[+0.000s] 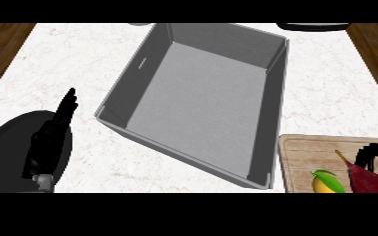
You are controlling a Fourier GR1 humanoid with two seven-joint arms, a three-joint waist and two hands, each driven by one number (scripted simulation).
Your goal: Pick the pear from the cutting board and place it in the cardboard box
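pear, dark red, on wooden cutting board beside grey rectangular box, on marbled white counter. left hand fingers straight, holding nothing. right hand fingers barely visible at board's edge, cannot tell.

one head view looks steeply down, close over the counter.

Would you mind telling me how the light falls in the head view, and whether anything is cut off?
Head view: lighting is even, without glare; the box has a paler floor and darker walls. The cutting board and pear are cropped at the lower right corner, beside the right hand. The left hand shows as a dark silhouette.
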